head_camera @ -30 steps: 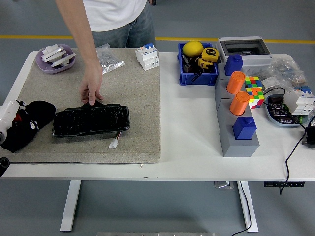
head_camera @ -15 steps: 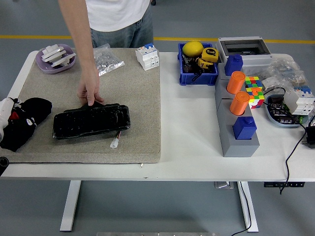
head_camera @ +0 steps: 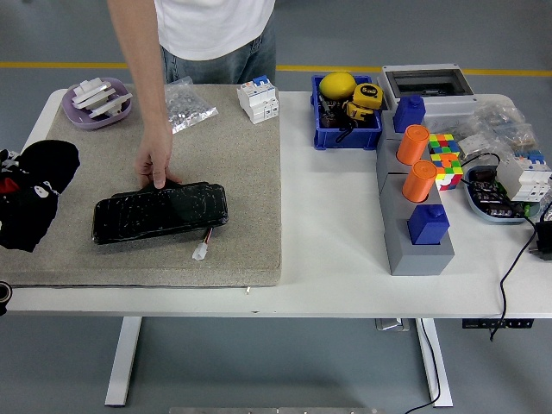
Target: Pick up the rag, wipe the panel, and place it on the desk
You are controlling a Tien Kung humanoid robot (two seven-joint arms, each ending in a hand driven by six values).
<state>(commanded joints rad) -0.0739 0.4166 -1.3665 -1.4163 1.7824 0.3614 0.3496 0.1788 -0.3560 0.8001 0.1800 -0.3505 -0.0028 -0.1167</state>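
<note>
Landmark: black panel point(head_camera: 160, 212), lying flat on the grey mat point(head_camera: 250, 190), long side running left to right.

Left of the panel, apart from it, at the picture's left edge: black rag point(head_camera: 34, 194) with red and white print, bunched and draped over the mat's left border. Not touching the panel.

Behind the rag, presumably, the left hand: hidden, so cannot tell whether closed on the cloth or slack. Below and left of the panel, at the table's near edge: a small dark part of the left arm point(head_camera: 3, 293).

On the panel's far edge, near its middle: the person's hand point(head_camera: 157, 166), fingertips pressing down on the rim, forearm reaching in from the far side of the white table point(head_camera: 336, 259).

Just nearer than the panel's right end: small white connector point(head_camera: 200, 251) on thin red wires leading under the panel.

Farther than the panel and to its left: purple dish point(head_camera: 97, 105) holding white parts. Straight beyond the panel: clear plastic bag point(head_camera: 188, 105). Beyond its right end: white circuit breaker point(head_camera: 259, 98).

Well right of the panel, off the mat: blue bin point(head_camera: 347, 131) with yellow items, grey block point(head_camera: 412, 246) carrying two orange cylinders point(head_camera: 420, 181) and blue pieces, colour cube point(head_camera: 444, 159) just beside.
</note>
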